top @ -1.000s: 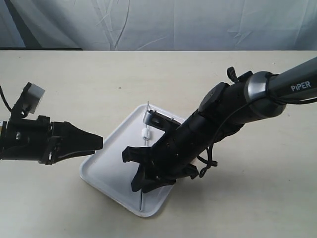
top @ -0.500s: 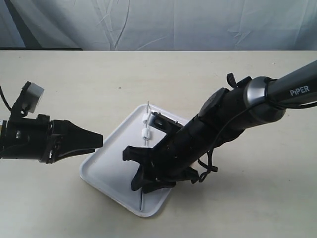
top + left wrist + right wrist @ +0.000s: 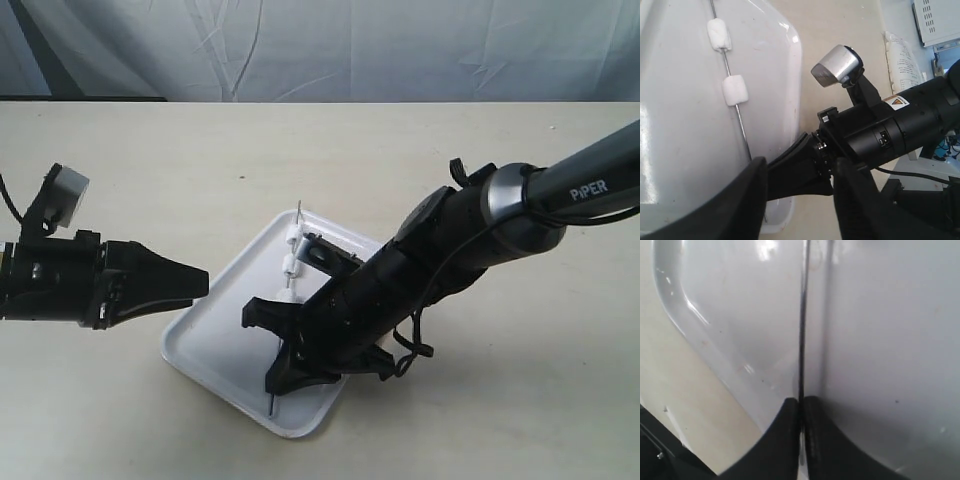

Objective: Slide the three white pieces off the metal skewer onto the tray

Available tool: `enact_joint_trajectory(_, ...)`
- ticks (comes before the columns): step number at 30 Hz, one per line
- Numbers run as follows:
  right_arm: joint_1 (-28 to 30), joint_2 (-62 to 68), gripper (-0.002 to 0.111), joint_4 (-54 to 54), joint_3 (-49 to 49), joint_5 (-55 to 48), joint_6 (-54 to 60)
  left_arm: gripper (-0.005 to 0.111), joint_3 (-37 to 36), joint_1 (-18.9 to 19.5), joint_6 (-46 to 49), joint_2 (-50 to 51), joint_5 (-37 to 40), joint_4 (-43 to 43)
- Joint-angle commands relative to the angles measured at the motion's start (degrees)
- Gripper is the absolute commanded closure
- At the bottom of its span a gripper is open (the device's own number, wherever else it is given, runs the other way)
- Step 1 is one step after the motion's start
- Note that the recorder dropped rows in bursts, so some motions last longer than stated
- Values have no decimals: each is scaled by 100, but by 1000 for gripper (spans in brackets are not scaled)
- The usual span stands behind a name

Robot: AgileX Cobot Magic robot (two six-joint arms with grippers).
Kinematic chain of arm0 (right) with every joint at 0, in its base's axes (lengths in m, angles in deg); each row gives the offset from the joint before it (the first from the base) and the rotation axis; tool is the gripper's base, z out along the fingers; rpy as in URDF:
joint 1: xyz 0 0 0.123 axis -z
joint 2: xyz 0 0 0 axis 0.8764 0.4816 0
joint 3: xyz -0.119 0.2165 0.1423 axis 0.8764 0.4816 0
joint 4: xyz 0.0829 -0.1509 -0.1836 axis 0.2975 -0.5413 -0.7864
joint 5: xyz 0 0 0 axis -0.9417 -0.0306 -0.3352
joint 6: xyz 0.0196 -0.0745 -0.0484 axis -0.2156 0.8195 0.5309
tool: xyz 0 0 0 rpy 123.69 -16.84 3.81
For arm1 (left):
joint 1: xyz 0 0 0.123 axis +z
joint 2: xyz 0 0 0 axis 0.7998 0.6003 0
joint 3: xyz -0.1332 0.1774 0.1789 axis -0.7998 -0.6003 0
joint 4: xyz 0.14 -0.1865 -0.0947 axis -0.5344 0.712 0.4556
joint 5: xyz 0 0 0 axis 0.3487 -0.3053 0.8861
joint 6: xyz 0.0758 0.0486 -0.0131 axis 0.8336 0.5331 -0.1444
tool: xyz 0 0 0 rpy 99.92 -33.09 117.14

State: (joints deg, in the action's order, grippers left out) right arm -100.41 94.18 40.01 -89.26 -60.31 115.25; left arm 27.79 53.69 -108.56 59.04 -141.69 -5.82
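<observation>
Over the near corner of the tray [image 3: 215, 335], the right end effector [image 3: 282, 374] is clenched on the metal skewer [image 3: 802, 320]. Its fingertips pinch the rod close to its lower end, and a short stub pokes out past them. The rod runs from the grip across the tray. The white pieces [image 3: 735, 90] are threaded on it well apart from the grip, toward the far end. Two show plainly; a third is uncertain. The left end effector [image 3: 198, 284] is released and empty, hovering over the tabletop [image 3: 150, 170] just beside the tray's left edge.
</observation>
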Motion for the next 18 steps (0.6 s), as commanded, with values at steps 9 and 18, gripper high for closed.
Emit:
enact_joint_trajectory(9, -23, 50, 109, -232, 50, 217, 543, 65, 21, -26, 20, 8, -75, 39)
enact_joint_trajectory(18, -23, -533, 109, -660, 50, -238, 771, 65, 21, -26, 3, 8, -124, 242)
